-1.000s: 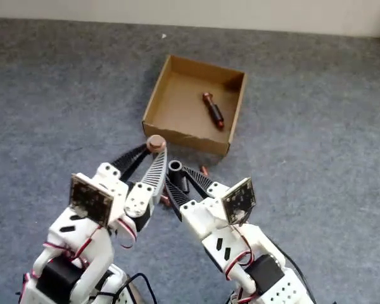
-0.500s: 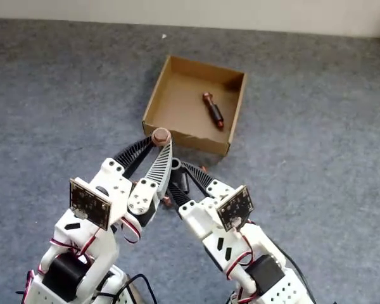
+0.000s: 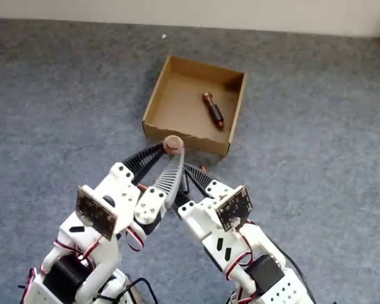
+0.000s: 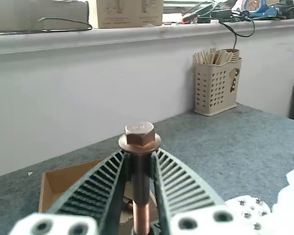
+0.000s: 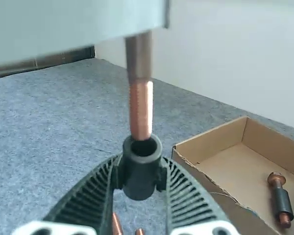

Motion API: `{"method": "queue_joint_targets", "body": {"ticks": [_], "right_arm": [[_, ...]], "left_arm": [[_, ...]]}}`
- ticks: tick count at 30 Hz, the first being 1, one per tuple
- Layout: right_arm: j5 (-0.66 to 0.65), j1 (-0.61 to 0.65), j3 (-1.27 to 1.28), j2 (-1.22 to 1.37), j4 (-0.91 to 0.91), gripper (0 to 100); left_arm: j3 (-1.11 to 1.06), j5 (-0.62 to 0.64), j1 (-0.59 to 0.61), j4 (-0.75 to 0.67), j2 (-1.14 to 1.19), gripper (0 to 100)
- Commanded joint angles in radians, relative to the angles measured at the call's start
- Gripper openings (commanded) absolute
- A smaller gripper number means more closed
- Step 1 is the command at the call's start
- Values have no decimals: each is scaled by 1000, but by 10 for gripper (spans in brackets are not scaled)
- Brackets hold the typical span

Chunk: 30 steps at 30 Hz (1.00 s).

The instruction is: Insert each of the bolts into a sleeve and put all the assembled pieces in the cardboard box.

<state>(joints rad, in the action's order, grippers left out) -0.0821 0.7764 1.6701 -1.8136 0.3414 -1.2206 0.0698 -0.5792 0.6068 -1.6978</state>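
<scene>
My left gripper [image 3: 171, 154] is shut on a copper bolt [image 3: 172, 144] and holds it upright, head up; the hex head [image 4: 139, 134] stands above the fingertips. Right under it, my right gripper [image 5: 139, 171] is shut on a black sleeve [image 5: 142, 164] with its bore facing up. The bolt's threaded tip [image 5: 140, 117] sits at the sleeve's mouth, just entering it. In the high view the left fingers cover most of the sleeve. The cardboard box [image 3: 157, 101] lies just beyond both grippers, with one assembled bolt-and-sleeve piece [image 3: 213, 111] inside.
Loose copper bolts lie on the grey carpet below the grippers [image 5: 116, 225], and one shows near the box's front wall [image 3: 204, 169]. The box's near wall [image 5: 210, 147] is close ahead of the right gripper. Open carpet stretches left and right.
My left gripper has carried the bolt to the right until it stands over the sleeve. The right gripper stayed in place with the sleeve.
</scene>
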Motion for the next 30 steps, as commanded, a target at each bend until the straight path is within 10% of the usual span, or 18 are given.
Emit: {"method": "queue_joint_targets", "body": {"ticks": [1, 30], "right_arm": [[-11, 12, 119, -13, -21, 3], [-3, -82, 119, -22, 1, 3]], "left_arm": [[48, -23, -24, -14, -5, 6], [-151, -212, -12, 40, -7, 114]]}}
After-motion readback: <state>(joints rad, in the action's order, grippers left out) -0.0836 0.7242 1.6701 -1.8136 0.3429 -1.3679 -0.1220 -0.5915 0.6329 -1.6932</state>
